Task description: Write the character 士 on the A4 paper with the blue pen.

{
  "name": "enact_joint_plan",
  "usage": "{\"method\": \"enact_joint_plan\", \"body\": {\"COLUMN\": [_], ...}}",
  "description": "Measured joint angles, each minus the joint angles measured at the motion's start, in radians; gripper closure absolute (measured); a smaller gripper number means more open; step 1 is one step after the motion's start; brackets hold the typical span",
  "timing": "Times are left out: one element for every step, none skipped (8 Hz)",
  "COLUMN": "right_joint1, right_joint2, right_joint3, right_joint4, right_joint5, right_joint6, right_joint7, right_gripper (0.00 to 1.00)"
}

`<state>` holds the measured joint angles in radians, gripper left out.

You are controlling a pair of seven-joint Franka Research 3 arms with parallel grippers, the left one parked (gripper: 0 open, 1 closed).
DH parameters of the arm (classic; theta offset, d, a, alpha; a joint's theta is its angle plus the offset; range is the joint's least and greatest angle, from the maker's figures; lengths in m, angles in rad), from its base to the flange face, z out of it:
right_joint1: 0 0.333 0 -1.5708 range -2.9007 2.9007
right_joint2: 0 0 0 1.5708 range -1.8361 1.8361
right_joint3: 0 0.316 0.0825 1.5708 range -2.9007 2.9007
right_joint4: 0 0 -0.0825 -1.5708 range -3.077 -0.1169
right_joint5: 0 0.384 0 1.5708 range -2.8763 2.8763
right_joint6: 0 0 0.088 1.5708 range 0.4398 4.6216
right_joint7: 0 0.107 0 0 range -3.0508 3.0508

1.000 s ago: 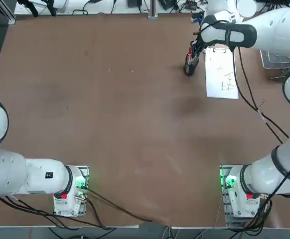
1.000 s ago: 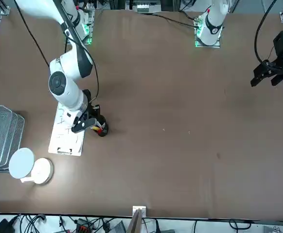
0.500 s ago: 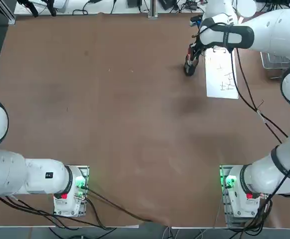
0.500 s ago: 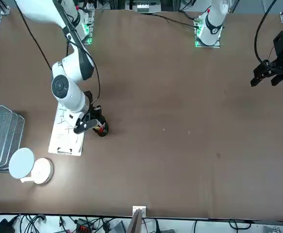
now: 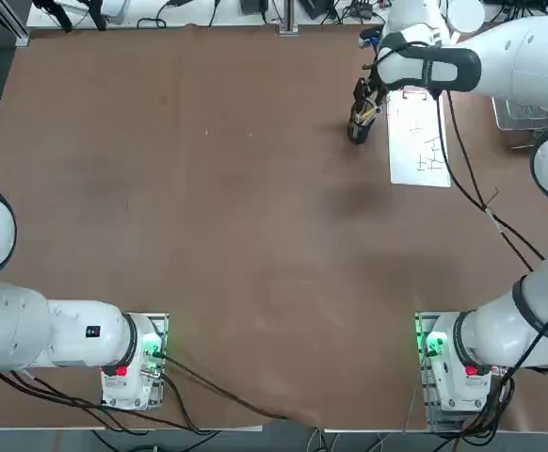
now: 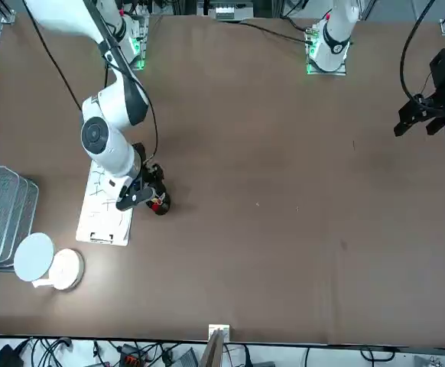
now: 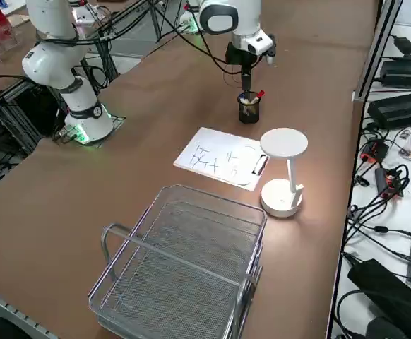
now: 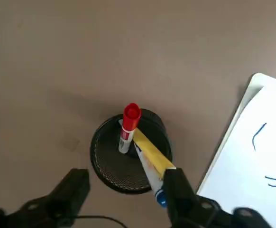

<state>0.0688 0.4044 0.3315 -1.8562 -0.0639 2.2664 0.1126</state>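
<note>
Right gripper [image 8: 124, 197] poised over the black mesh pen cup [image 8: 128, 152], fingers spread apart and holding nothing.

The blue pen [image 8: 160, 197] shows its blue cap and much of its white body, leaning out over the cup's rim, pressed up beside the yellow pen [image 8: 153, 154] and just beside one dark finger [image 8: 176, 190]. A red-capped pen [image 8: 130, 124] stands more upright in the same cup. The cup sits on the brown tabletop [image 5: 208, 207] just beside the A4 paper [image 5: 419, 141], apart from it. The sheet is white, lies flat with a clip at its far short edge, and carries a few thin blue handwritten strokes. Near the sheet's clip end stands a small white lamp [image 7: 283, 173], and a wire basket [image 7: 184, 272] rests on the tabletop beyond one of the sheet's long edges.
</note>
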Motion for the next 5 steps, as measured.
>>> {"method": "enact_joint_plan", "body": {"right_joint1": [-0.001, -0.002, -0.003, -0.004, -0.009], "right_joint2": [-0.012, -0.028, -0.045, -0.067, -0.093], "right_joint3": [0.0, -0.001, -0.003, -0.009, -0.022], "right_joint4": [0.001, 0.005, 0.018, 0.038, 0.055], "right_joint5": [0.0, 0.0, 0.0, 0.0, 0.0], "right_joint6": [-0.014, -0.028, -0.056, -0.091, -0.116], "right_joint7": [0.0, 0.0, 0.0, 0.0, 0.001], "right_gripper": [0.0, 0.0, 0.0, 0.0, 0.0]}}
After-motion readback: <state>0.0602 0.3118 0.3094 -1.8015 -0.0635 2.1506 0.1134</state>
